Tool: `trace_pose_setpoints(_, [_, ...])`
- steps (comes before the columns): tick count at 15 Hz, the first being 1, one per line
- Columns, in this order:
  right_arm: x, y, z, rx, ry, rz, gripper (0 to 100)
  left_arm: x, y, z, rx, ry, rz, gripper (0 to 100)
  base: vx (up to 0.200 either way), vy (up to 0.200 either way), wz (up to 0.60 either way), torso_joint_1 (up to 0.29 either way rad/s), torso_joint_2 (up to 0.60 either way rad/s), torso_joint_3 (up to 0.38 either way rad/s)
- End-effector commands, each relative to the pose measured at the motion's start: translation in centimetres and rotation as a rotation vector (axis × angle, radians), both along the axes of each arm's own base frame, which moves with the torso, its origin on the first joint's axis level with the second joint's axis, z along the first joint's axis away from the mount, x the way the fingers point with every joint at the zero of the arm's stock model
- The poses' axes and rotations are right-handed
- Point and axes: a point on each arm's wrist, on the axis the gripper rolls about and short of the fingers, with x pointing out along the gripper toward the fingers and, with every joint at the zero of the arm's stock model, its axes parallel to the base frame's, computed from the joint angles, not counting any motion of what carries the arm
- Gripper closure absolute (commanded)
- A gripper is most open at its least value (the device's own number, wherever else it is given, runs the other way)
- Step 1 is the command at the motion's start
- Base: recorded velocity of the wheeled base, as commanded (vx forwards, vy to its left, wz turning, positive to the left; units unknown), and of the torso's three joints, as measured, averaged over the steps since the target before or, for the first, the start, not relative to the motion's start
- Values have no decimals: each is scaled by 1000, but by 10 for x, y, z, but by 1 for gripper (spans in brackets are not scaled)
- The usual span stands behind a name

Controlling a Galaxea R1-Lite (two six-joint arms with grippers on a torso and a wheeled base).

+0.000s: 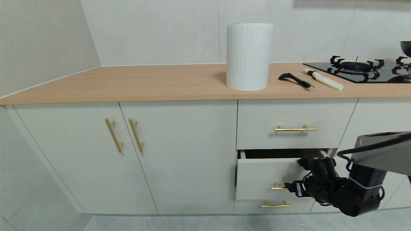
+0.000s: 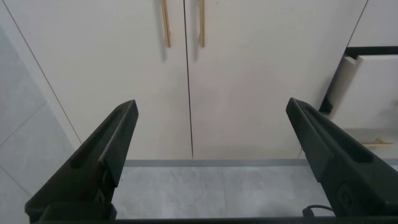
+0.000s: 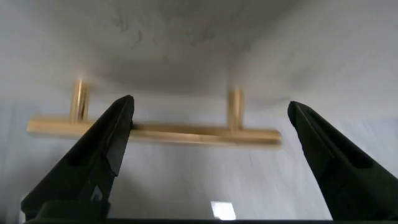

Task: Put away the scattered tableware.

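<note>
Pale cabinet fronts ran beneath a wooden surface (image 1: 144, 83). The right hand (image 3: 209, 115) sat at the middle drawer (image 1: 257, 176), fingers spread wide, with that drawer's gold handle (image 3: 155, 132) lying crosswise between them, unclamped. This drawer, one of three stacked, stood slightly pulled out. The left hand (image 2: 211, 106) also had its fingers apart and faced two cabinet doors (image 1: 179, 154), each with one upright bar.

High above the right hand, two utensils lay on the surface: one black-and-green peeler (image 1: 295, 79) and one white knife (image 1: 324, 79) just beside it. Their long axes were nearly parallel, dark ends back-left, tips front-right. One white ribbed cylinder (image 1: 248, 56) stood left of them.
</note>
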Motion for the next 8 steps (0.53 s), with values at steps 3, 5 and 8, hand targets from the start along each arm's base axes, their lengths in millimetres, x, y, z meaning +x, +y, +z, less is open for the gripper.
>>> trace_pose_setpoints(3, [-78, 9, 154, 32, -98, 155, 0, 0, 0, 0, 0, 0, 0, 0, 0, 0, 0, 0, 0, 0])
trace_pose_setpoints(5, [-85, 11, 170, 50, -156, 163, 0, 0, 0, 0, 0, 0, 0, 0, 0, 0, 0, 0, 0, 0])
trace_pose_setpoints(8, [-64, 16, 145, 61, -113, 141, 0, 0, 0, 0, 0, 0, 0, 0, 0, 0, 0, 0, 0, 0])
